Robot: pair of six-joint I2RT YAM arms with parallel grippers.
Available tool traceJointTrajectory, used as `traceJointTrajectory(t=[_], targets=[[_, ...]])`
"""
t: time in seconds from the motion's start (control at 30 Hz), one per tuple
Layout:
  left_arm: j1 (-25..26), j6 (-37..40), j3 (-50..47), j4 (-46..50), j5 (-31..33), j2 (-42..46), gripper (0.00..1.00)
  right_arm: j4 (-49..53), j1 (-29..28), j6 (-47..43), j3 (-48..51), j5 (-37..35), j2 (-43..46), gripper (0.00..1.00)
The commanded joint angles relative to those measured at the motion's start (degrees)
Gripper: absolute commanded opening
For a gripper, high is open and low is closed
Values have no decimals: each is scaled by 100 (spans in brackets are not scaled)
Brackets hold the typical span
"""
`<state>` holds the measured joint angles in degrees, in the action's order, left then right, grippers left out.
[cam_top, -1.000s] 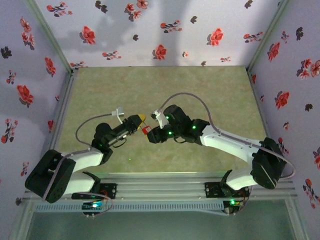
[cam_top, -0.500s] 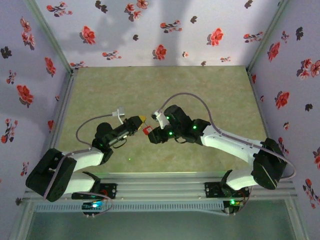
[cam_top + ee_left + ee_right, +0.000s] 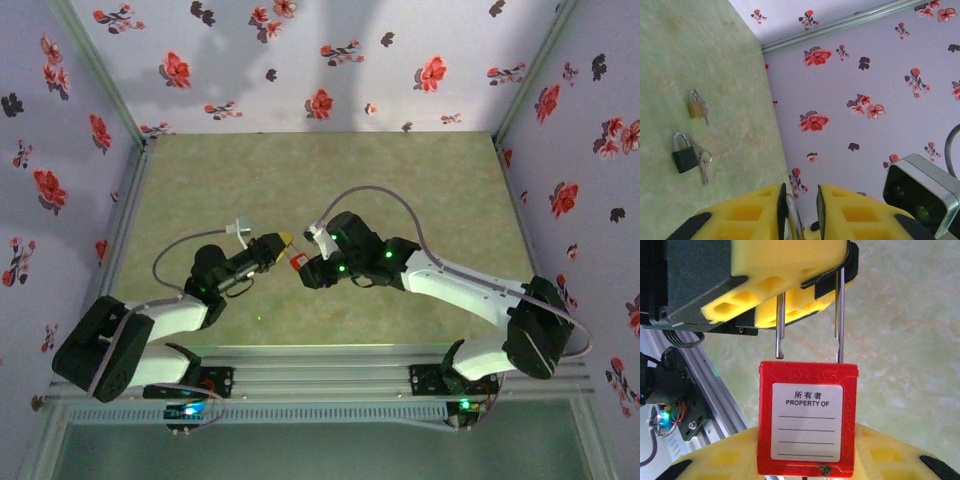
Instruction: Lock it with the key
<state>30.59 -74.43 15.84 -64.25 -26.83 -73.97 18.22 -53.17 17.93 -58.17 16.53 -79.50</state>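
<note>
A red padlock (image 3: pixel 807 420) with a white "PROPERTY OF" label stands upright, my right gripper (image 3: pixel 807 460) shut on its lower body. Its steel shackle (image 3: pixel 840 315) is open: the short leg ends just above the body. The keyhole end and any key there are hidden between my right fingers. My left gripper (image 3: pixel 800 200) reaches over the shackle's top. The shackle (image 3: pixel 792 215) lies against one pad, with a gap to the other. From above, the left gripper (image 3: pixel 285 240) and right gripper (image 3: pixel 305 268) meet at the padlock (image 3: pixel 297 262) at mid-table.
A brass padlock (image 3: pixel 696 107) and a black padlock (image 3: pixel 685 152), each with small keys on a ring, lie on the green mat near the flowered wall (image 3: pixel 865 100). An aluminium rail (image 3: pixel 330 365) runs along the near edge.
My left jaws have narrowed around the shackle's top. Both arms and the red padlock stay almost where they were.
</note>
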Motion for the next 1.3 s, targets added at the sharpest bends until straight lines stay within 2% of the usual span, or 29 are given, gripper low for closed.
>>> traceJointTrajectory(t=[0.0, 0.43, 0.57, 1.27], targets=[[9, 175, 95, -188, -150, -18, 24, 289, -23, -97, -167, -304, 81, 0], [-9, 247, 95, 31, -215, -11, 8, 460, -86, -181, -258, -467, 45, 0], [-10, 265, 95, 148, -214, -3, 0, 510, -107, -235, -304, -583, 19, 0], [-9, 118, 411, 998, -66, 137, 0, 591, -212, -367, -398, -942, -60, 0]])
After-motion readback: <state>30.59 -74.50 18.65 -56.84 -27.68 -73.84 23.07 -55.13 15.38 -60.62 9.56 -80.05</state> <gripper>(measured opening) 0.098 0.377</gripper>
